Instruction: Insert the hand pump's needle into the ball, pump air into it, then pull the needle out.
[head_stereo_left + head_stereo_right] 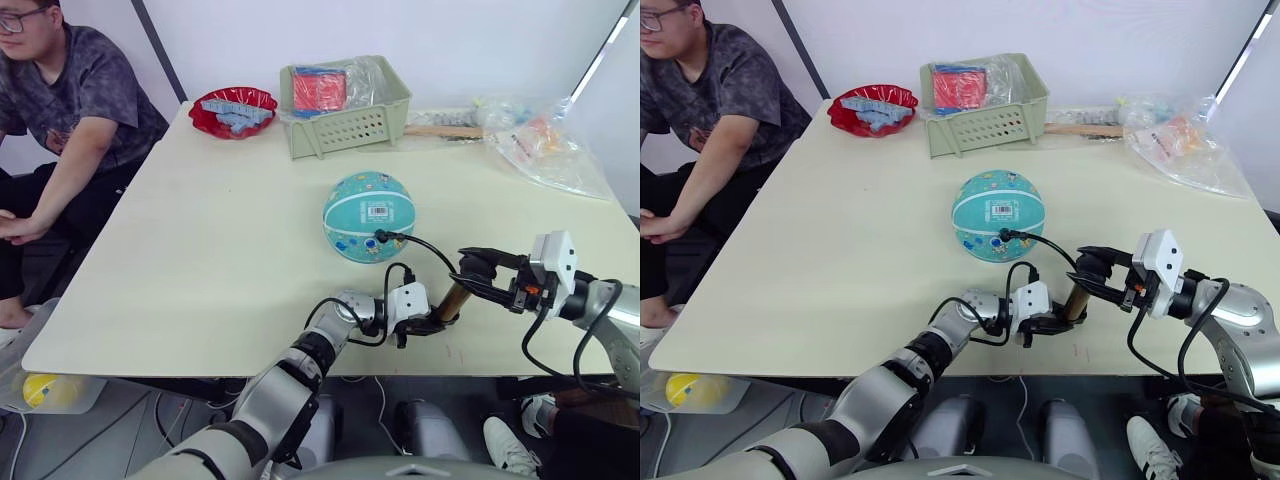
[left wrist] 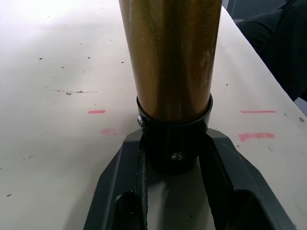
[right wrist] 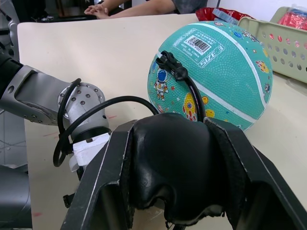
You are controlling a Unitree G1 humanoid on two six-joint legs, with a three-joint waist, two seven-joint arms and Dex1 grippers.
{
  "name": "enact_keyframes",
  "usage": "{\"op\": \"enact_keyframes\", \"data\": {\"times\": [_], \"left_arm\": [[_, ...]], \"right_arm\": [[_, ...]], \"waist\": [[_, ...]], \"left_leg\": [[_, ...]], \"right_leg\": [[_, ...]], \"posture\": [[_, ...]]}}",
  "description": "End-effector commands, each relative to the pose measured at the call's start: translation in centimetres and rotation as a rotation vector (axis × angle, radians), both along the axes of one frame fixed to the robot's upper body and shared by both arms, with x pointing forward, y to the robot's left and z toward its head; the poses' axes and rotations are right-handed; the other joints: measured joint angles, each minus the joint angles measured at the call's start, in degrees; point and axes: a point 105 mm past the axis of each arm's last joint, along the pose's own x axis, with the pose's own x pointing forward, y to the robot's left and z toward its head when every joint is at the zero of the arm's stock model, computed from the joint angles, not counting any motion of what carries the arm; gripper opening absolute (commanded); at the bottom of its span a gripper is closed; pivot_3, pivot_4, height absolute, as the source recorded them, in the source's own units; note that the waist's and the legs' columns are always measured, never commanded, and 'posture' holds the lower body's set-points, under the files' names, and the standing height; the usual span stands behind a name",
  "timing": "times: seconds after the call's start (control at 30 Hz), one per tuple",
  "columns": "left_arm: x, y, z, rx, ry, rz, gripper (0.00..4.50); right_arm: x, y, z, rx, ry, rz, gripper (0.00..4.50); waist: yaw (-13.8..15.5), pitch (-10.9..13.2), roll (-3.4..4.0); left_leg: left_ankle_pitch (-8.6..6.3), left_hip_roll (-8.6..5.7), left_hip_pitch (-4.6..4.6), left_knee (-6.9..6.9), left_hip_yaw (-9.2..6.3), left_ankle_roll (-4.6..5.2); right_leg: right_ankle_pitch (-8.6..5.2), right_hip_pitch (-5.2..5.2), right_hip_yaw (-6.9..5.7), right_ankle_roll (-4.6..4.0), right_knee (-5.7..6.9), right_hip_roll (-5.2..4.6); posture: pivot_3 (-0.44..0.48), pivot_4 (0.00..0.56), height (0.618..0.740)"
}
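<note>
The teal ball (image 1: 368, 208) rests on the table (image 1: 200, 260), its barcode label facing me. The hand pump's gold cylinder (image 1: 452, 300) stands tilted near the table's front edge, right of the ball. My left gripper (image 1: 432, 324) is shut on the pump's black lower cap (image 2: 175, 146). My right gripper (image 1: 478, 272) is shut on the black handle (image 3: 170, 167) at the top. The thin black hose (image 1: 425, 245) arcs from the pump to the ball. Its black fitting (image 3: 172, 67) sits against the ball's side, and the needle itself is hidden there.
A green basket (image 1: 345, 125) with packets, a red bowl (image 1: 233, 110) and plastic bags (image 1: 545, 145) line the table's far side. A person (image 1: 70, 100) sits at the left edge. Faint red marks (image 2: 258, 111) dot the tabletop near the pump.
</note>
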Motion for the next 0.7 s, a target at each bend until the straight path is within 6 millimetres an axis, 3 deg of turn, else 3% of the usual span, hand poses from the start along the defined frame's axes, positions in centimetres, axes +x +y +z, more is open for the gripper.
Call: {"op": "enact_keyframes", "data": {"times": [0.03, 0.13, 0.43, 0.7], "left_arm": [[-1.4, 1.3, -3.0, 0.113, 0.084, -0.015, 1.09], [-1.5, 1.3, -3.1, 0.115, 0.083, -0.018, 1.09], [-1.7, 1.1, -3.1, 0.112, 0.085, -0.018, 1.09], [-1.7, 1.1, -3.2, 0.112, 0.086, -0.016, 1.09]], "right_arm": [[0.1, -0.8, 0.6, -0.025, 0.025, -0.018, 1.63], [0.4, -1.3, 3.8, -0.018, -0.031, -0.015, 1.63], [-0.1, -1.8, 10.4, 0.041, -0.126, 0.014, 1.63], [-0.3, -2.2, 14.6, 0.063, -0.167, 0.008, 1.63]], "waist": [[0.00, 0.01, 0.02], [0.08, 0.07, 0.09], [0.14, 0.27, 0.32], [0.14, 0.34, 0.39]], "left_leg": [[0.00, 0.00, 0.00, 0.00, 0.01, 0.00], [0.00, -0.02, -0.05, 0.00, 0.01, 0.00], [0.00, -0.07, -0.14, 0.01, -0.01, 0.00], [0.00, -0.07, -0.17, 0.02, 0.01, 0.01]], "right_leg": [[0.00, 0.00, 0.00, 0.00, 0.00, 0.00], [0.00, -0.02, 0.01, 0.00, 0.00, -0.03], [0.01, -0.06, 0.00, 0.00, -0.01, -0.09], [0.01, -0.06, 0.02, 0.00, -0.01, -0.10]], "posture": [[0.000, 0.150, 0.738], [0.000, 0.150, 0.738], [0.000, 0.150, 0.738], [0.000, 0.150, 0.738]]}}
